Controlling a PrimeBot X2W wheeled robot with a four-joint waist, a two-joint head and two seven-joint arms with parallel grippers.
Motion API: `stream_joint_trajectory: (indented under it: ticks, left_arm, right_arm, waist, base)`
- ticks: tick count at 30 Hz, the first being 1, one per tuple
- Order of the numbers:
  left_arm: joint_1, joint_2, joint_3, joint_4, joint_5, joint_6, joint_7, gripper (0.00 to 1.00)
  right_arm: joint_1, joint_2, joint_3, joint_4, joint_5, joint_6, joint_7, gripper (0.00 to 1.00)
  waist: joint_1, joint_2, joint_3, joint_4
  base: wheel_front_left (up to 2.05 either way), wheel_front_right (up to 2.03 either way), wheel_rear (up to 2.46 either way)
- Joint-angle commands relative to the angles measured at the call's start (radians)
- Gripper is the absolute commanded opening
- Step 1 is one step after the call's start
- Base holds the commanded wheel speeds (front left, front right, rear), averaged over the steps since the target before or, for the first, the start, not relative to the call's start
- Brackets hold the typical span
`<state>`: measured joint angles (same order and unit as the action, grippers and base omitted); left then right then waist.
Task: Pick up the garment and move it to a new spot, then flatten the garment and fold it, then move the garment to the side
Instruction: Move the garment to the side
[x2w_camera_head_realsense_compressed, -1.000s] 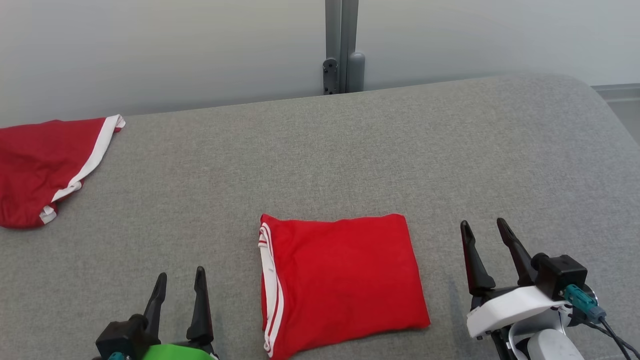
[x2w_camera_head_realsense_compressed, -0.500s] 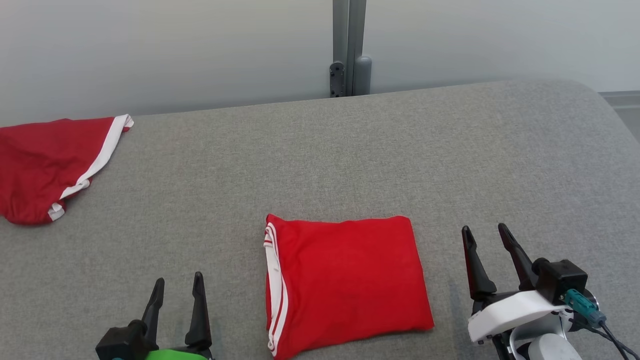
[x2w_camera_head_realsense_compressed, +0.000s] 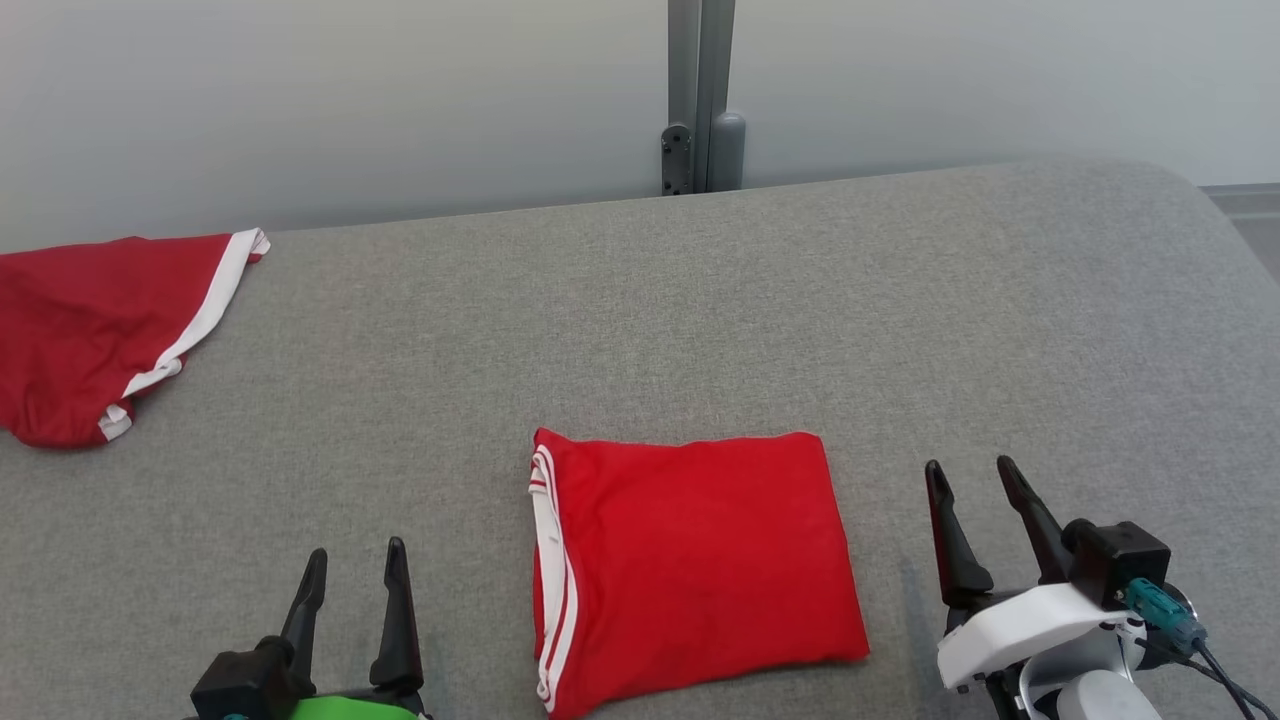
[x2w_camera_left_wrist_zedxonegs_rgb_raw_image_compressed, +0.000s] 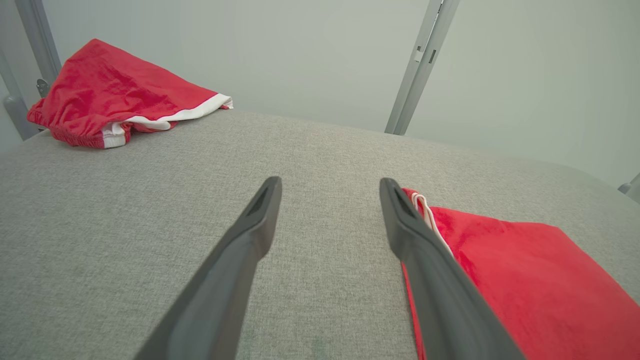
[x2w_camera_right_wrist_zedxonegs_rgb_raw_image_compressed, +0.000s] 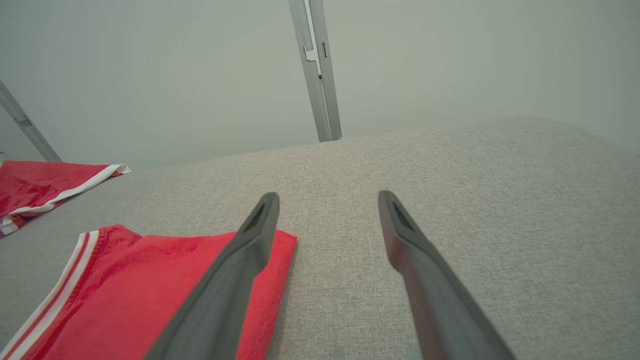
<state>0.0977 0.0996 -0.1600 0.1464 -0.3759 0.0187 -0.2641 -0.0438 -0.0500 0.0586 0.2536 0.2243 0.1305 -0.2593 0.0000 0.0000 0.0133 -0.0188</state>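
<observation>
The garment is a red piece with white stripes along its left edge, folded into a flat rectangle on the grey padded table, near the front middle. My left gripper stands open to its left, over bare cloth. Open too is my right gripper, on the garment's right side and apart from it. In the left wrist view the garment lies just beyond the right finger of the open left gripper. In the right wrist view the garment lies under and left of the right gripper.
A second red garment with a white band lies crumpled at the table's far left, also in the left wrist view. A grey metal post stands behind the table's back edge. The table rounds off at the far right.
The head camera has shifted a little, so the whole picture slid slightly. The right gripper has come down a bit. The folded garment lies as before.
</observation>
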Motion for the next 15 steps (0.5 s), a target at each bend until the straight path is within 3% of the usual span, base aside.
stream_joint_trajectory:
  ticks: [1,10,15]
  left_arm:
    - [0.009,-0.003,0.005,-0.002,0.007,-0.004,0.000,1.00]
    - [-0.016,-0.013,0.003,0.008,0.019,-0.018,0.000,1.00]
    - [-0.027,-0.019,0.001,0.014,0.023,-0.019,0.000,1.00]
  right_arm:
    - [-0.008,-0.001,-0.003,0.017,-0.011,0.000,0.016,1.00]
    - [-0.084,-0.002,0.081,0.167,0.068,0.000,0.203,1.00]
    - [-0.142,-0.003,0.123,0.239,0.116,0.000,0.252,1.00]
  waist:
    - [0.0000,0.0000,0.002,0.002]
    - [0.0000,0.0000,0.031,0.026]
    - [0.0000,0.0000,0.054,0.056]
  base:
    - [0.00,0.00,0.00]
    - [0.00,0.00,0.00]
    - [0.00,0.00,0.00]
